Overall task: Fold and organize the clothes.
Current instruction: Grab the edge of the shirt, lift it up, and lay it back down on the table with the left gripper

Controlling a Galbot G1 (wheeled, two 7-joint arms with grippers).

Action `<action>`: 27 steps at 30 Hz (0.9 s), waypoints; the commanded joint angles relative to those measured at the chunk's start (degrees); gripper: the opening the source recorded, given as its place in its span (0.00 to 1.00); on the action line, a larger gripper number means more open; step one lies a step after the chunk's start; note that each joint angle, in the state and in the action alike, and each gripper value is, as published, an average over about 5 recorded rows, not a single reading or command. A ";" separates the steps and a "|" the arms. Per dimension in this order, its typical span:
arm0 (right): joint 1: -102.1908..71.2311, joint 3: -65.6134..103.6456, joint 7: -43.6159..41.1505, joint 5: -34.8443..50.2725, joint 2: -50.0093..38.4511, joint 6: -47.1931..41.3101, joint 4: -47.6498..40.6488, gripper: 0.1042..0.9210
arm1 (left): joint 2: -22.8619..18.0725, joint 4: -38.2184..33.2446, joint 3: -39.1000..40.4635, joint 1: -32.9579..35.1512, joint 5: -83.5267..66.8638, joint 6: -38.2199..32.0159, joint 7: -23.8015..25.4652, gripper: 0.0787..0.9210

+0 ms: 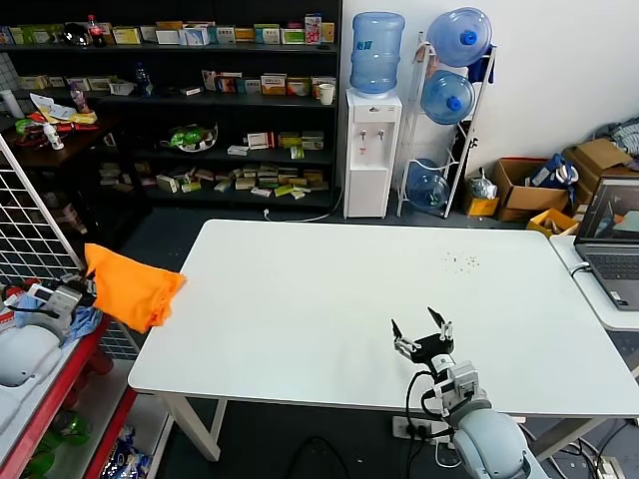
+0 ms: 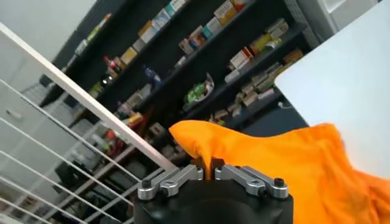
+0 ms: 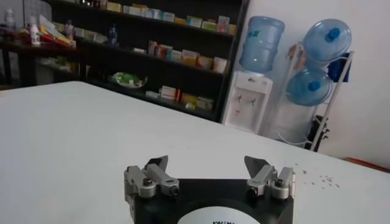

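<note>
**Orange T-shirt carried toward the table, right claw waiting**

At the left edge of the white table (image 1: 329, 309), seen from the head camera, the left claw (image 1: 86, 289) hangs just off the tabletop, clenched on the orange T-shirt (image 1: 130, 287). The shirt is bunched and droops from the grip, its far end reaching over the table's left rim; most of it seems to be in the air. Holding it by a pinch of fabric probably lets it be brought over the table and laid out for folding, which is not yet begun. Below that claw, beside the table, a light blue cloth (image 1: 82, 321) lies on a red-edged shelf (image 1: 50, 394). The right claw (image 1: 421, 339) sits above the table's near edge, fingers spread and grasping nothing, likely ready to help once the shirt is down. Behind the table, the dark shelves (image 1: 230, 110) carry rows of small boxes, and the rack by the dispenser holds water bottles (image 1: 454, 70).

In the left wrist camera, the left claw (image 2: 210, 175) has its jaws pressed together on a thin ridge of the orange T-shirt (image 2: 286, 161), which spills away toward the table (image 2: 347, 73) corner.

In the right wrist camera, the right claw (image 3: 210, 176) stands released over bare table (image 3: 91, 134); no shirt shows here.
</note>
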 commanded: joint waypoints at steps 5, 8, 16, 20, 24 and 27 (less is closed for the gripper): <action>-0.64 -0.12 -0.07 -0.45 0.71 0.28 0.25 0.88 | 4.87 -2.71 2.93 -2.64 -1.97 1.99 -1.27 0.09; -1.23 -0.14 -0.08 -0.99 0.90 0.32 0.12 0.88 | -1.33 -4.04 3.49 -1.61 -4.83 3.19 -3.41 0.09; -2.47 0.48 0.00 -1.85 1.50 0.17 -0.22 0.88 | -15.44 -4.49 6.31 -1.23 -10.49 3.58 -10.87 0.09; -2.97 1.35 -0.01 -1.85 1.51 0.15 -0.23 0.88 | -20.55 -7.21 7.65 -1.05 -11.37 3.53 -14.16 0.09; -3.02 2.02 0.04 -1.83 1.67 0.05 -0.43 0.88 | -23.94 -11.38 8.96 0.06 -12.59 3.62 -16.58 0.09; -3.00 2.28 0.05 -1.82 1.59 -0.08 -0.58 0.88 | -26.52 -13.83 10.29 1.05 -13.44 3.62 -18.11 0.09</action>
